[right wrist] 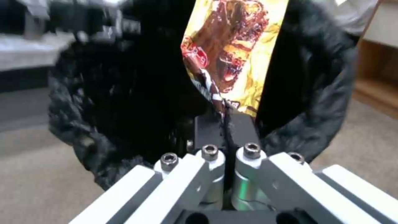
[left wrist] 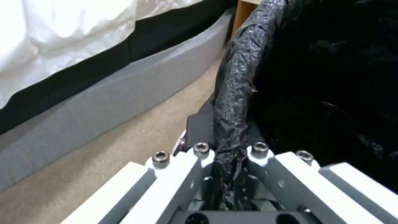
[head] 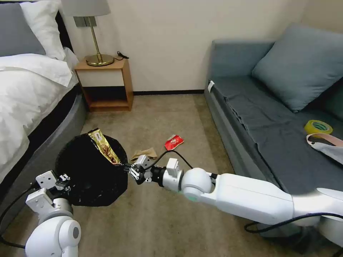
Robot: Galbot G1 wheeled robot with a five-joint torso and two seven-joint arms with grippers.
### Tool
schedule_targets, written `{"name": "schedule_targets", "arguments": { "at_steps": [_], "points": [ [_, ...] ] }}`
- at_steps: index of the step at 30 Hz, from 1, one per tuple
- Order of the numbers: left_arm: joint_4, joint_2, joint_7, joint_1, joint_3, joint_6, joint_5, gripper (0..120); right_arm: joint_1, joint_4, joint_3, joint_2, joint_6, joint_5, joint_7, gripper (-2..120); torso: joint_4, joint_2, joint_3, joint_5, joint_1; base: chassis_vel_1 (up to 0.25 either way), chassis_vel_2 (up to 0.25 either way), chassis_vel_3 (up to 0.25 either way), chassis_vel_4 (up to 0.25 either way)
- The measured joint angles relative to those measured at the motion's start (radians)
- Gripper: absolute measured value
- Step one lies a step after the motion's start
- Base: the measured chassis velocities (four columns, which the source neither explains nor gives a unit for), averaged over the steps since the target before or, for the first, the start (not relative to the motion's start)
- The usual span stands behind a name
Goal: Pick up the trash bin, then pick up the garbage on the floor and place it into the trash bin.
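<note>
Left end effector (head: 66, 178): clenched on the near rim of the trash bin (head: 91, 171), low at the robot's left; in the left wrist view its fingers (left wrist: 199, 130) pinch the crinkled black liner between them (left wrist: 232, 93).
Trash bin: lined in black plastic, mouth tilted toward the camera, held beside the bed (head: 32, 92); whether it touches the carpet (head: 160, 221) cannot be told.
Right end effector (head: 129, 169): at the bin's rim on the robot's right side, grasping the lower end of the gold-brown snack wrapper (head: 103, 146); in the right wrist view the pads (right wrist: 211, 130) are closed on the wrapper's edge (right wrist: 232, 53).
Gold-brown snack wrapper: stands slanted over the bin's mouth, upper end above the far rim, lower end at the near right rim.
Crumpled brown paper bag (head: 144, 154): on the carpet just beyond the right end effector, near the bin.
Red snack packet (head: 174, 142): on the carpet, between the paper bag and the sofa (head: 257, 117), apart from both.
Sofa: grey-blue, on the robot's right, bearing a cushion (head: 303, 64), a roll of yellow tape (head: 318, 127) and a cloth bag (head: 327, 144).
Nightstand (head: 105, 84): wooden, against the far wall beside the bed, carrying a brass lamp (head: 93, 32).
</note>
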State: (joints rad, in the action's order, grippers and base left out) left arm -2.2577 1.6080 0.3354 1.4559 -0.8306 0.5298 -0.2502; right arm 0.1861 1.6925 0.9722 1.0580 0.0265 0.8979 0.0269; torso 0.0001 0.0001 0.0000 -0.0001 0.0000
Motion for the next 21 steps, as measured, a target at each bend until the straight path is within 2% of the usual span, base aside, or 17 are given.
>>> {"name": "schedule_targets", "arguments": {
  "at_steps": [4,8,13,15,18,21],
  "points": [
    [0.0,0.0,-0.001,0.0,0.005,0.0,0.007,3,-0.014,-0.024,0.023,0.029,-0.009,-0.001,-0.007,0,-0.0002,0.0,0.0,0.0,0.0,0.0,0.0,0.0,0.0],
    [0.001,0.0,-0.003,0.002,0.019,-0.007,0.022,3,-0.059,-0.064,0.074,0.113,-0.031,-0.003,-0.022,0,0.0,0.0,0.0,0.0001,0.0,0.0,0.0,0.0,0.0],
    [0.003,0.001,-0.004,0.007,0.029,-0.017,0.034,3,-0.103,-0.111,0.113,0.179,-0.056,-0.003,-0.043,0,0.0001,0.0,0.0,0.0,0.0,0.0,0.0,0.0,0.0],
    [0.003,0.001,-0.005,0.008,0.03,-0.019,0.035,3,-0.106,-0.115,0.115,0.183,-0.059,-0.004,-0.045,0,0.0,0.0,0.0,0.0,0.0,0.0,0.0,0.0,0.0],
    [0.0,0.001,-0.005,0.011,0.033,-0.02,0.037,3,-0.12,-0.136,0.129,0.201,-0.073,-0.012,-0.064,4,0.0001,0.0,0.0,0.0,0.0,0.0,0.0,0.0,0.0],
    [-0.007,0.001,-0.006,0.013,0.034,-0.02,0.037,3,-0.129,-0.152,0.14,0.208,-0.082,-0.025,-0.07,17,0.0,0.0,0.0,0.0,0.0,0.0,0.0,0.0,0.0]
  ]
}}
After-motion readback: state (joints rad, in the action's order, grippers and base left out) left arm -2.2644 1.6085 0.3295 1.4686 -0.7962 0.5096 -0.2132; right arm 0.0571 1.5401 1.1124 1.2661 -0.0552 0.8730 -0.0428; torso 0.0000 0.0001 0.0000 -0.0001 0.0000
